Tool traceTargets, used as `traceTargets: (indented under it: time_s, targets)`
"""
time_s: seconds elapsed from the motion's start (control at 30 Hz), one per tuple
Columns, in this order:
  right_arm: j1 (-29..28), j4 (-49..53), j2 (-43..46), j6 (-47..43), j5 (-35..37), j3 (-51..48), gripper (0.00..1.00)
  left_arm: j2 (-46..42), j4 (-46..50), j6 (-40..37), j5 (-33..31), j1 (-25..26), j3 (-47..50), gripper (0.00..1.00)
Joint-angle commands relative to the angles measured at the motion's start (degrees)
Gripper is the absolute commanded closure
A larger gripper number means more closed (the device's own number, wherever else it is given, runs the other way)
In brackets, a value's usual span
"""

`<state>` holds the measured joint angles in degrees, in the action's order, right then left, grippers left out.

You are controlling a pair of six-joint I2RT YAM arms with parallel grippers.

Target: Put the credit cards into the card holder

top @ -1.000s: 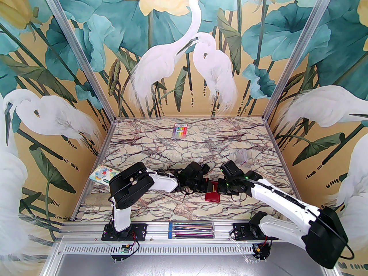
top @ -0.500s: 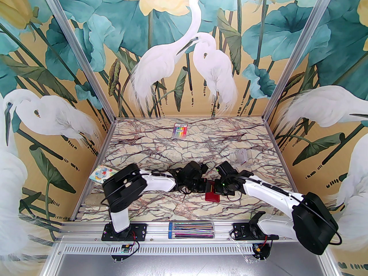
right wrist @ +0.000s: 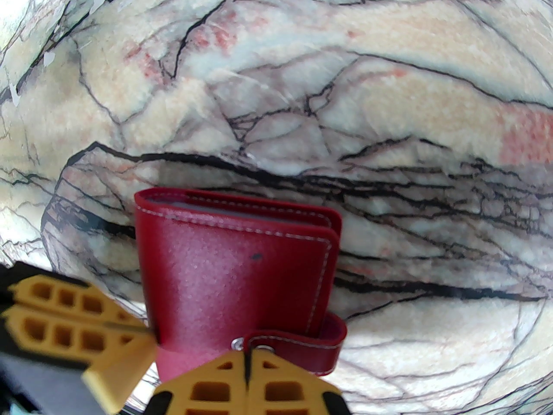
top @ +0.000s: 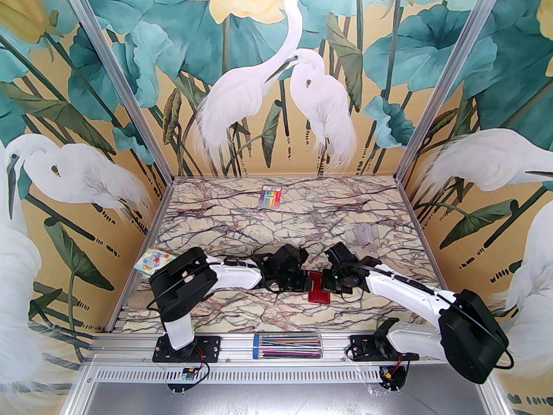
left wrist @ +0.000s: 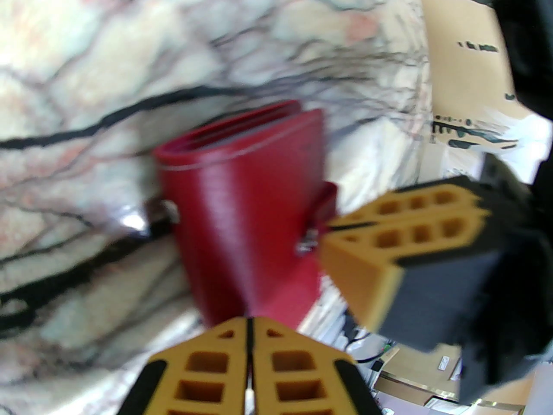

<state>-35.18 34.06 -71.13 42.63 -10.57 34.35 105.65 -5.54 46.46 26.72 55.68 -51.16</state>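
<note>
Holder (top: 319,291): red, folded shut, lower centre of the overhead frame, on or just above the table (top: 268,227), between both grippers. Left gripper (left wrist: 249,324): jaws closed, tips at its lower edge; right gripper (right wrist: 246,355): jaws closed, tips at the snap tab (right wrist: 302,344); whether either truly pinches leather cannot be told. Advice: hold one cover still, draw the tab and other cover away slowly so nothing slides sideways, and spread it fully before any card goes in.

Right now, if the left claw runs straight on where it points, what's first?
The red card holder. It sits dead ahead of the left claw, its near end apparently touching the tips, though blur leaves actual contact unclear.
</note>
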Motion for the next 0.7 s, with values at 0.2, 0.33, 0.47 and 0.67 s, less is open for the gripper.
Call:
traceTargets:
  time_s: [0.2, 0.33, 0.47, 0.67]
  targets:
    - [0.28, 0.7, 0.95, 0.24, -1.21, 1.81, 1.0, 2.48, 1.41, -1.63, -0.42, 0.31, -1.58, 0.93]
    - [0.29, 1.11, 0.91, -0.01, -0.96, 2.69, 1.0, 2.56, 1.51, -1.56, -0.41, 0.31, -1.7, 0.93]
    - [0.29, 1.21, -0.28, -0.35, -1.32, 2.89, 1.0, 2.56, 1.41, -1.55, -0.35, 0.31, -1.62, 0.93]
    - [0.29, 0.72, -1.57, -0.23, -1.78, 2.24, 1.0, 2.53, 1.45, -1.57, -0.32, 0.31, -1.49, 0.93]
